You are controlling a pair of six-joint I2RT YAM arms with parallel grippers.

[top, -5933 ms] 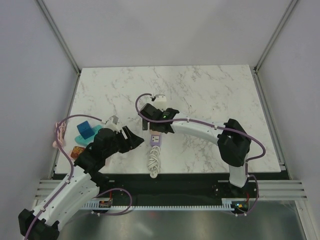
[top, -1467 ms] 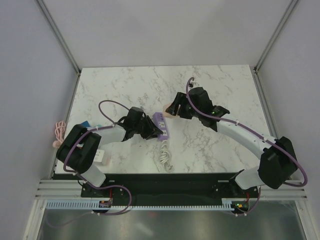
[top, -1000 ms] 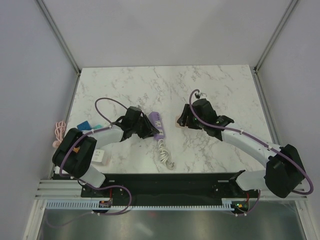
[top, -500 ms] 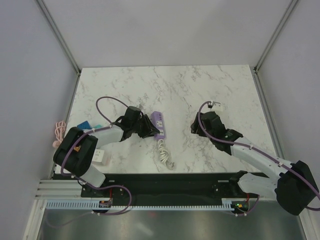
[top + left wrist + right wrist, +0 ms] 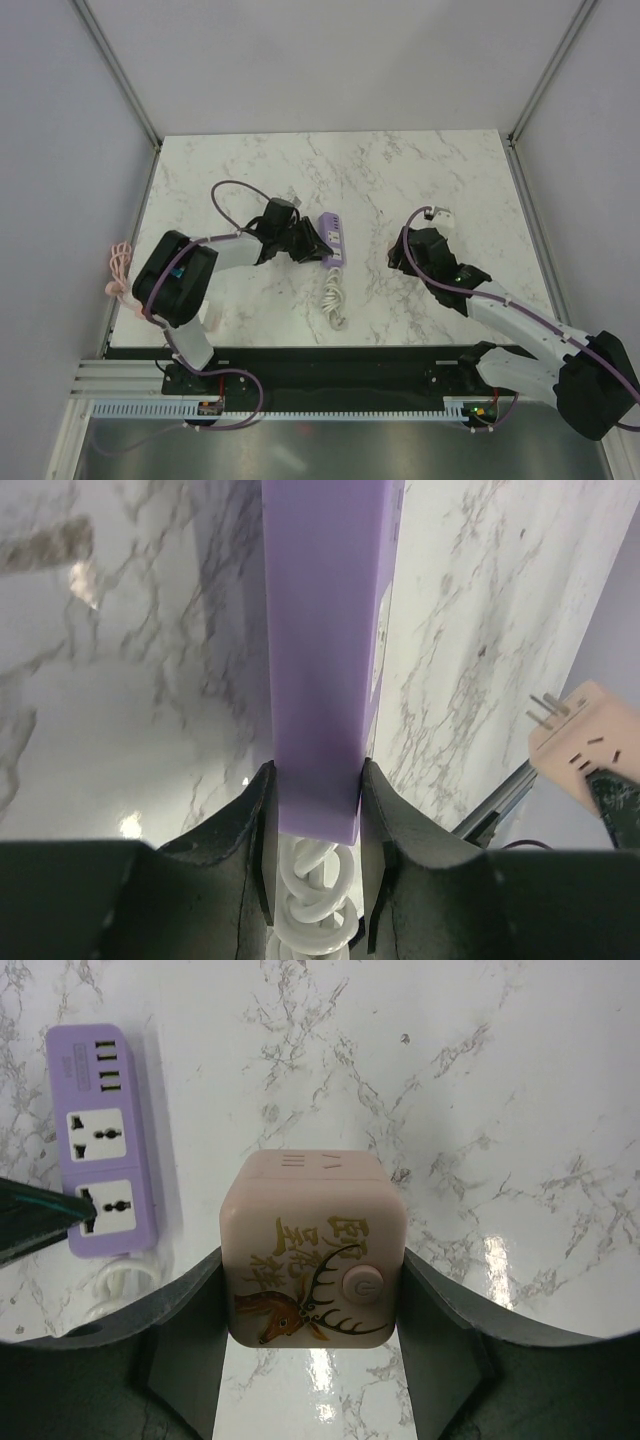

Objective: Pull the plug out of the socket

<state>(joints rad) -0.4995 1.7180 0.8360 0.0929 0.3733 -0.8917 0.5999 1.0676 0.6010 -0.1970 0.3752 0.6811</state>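
The lilac socket [image 5: 331,238] lies on the marble table with its coiled white cord [image 5: 335,296] trailing toward me. My left gripper [image 5: 313,810] is shut on the socket [image 5: 320,630] at its cord end, both fingers pressed to its sides. The plug [image 5: 312,1250], a pinkish-beige cube with a deer drawing and a round button, sits between the fingers of my right gripper [image 5: 312,1272], which is shut on it. It hangs above bare table, apart from the socket [image 5: 105,1140]. In the left wrist view the plug [image 5: 590,735] shows its metal prongs free in the air. From above, my right gripper [image 5: 402,257] hides it.
A pink coiled cable [image 5: 118,270] lies at the table's left edge. A small white item [image 5: 212,318] rests near the front left by the left arm's base. Metal frame posts stand at the far corners.
My right gripper has carried the plug rightward, away from the socket. The left gripper has shifted the socket slightly right and turned it.
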